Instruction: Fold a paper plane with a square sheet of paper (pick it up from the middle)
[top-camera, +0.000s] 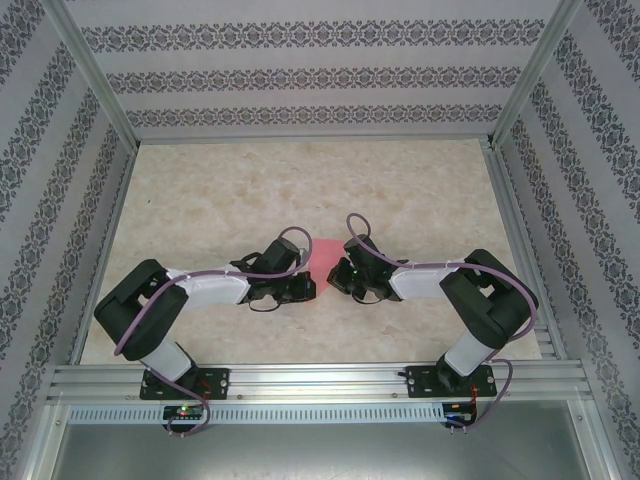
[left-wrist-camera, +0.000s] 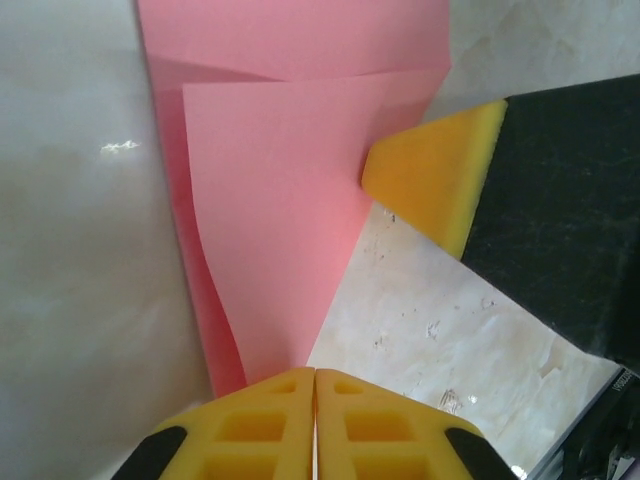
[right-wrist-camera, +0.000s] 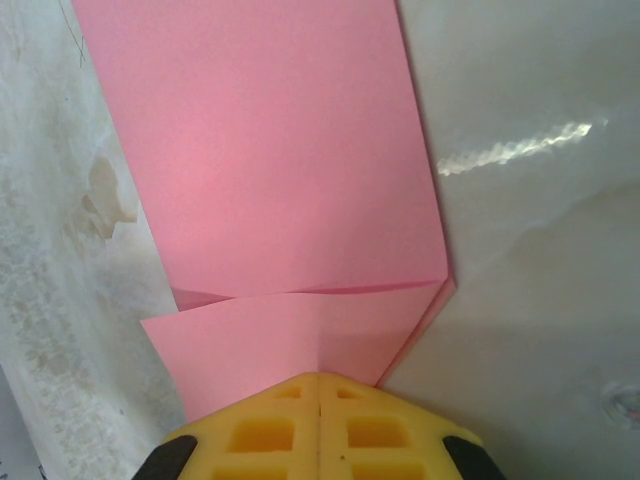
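Pink paper sits dead centre on my top camera: the sheet of paper (top-camera: 325, 258) lies flat on the marble-patterned table (top-camera: 220, 200), squeezed between the two gripper heads. The left gripper (top-camera: 305, 288) meets it from the left at its near corner. The right gripper (top-camera: 337, 279) comes from the right, just beside it.

On the left wrist camera I see a folded flap lying over the sheet, tapering to a narrow end that reaches my left fingers (left-wrist-camera: 270, 425). Those yellow fingers are nearly together with a slight gap. A yellow finger (left-wrist-camera: 430, 175) of the right gripper touches the flap's right edge there.

On the right wrist camera the right fingers (right-wrist-camera: 270, 430) are pressed tight together, their tips at the near edge of a folded-over strip, with the sheet stretching away beyond. Whether either pair actually pinches paper I cannot tell.

Both arms are folded low, elbows out toward the table's sides, forearms angled inward to the middle.
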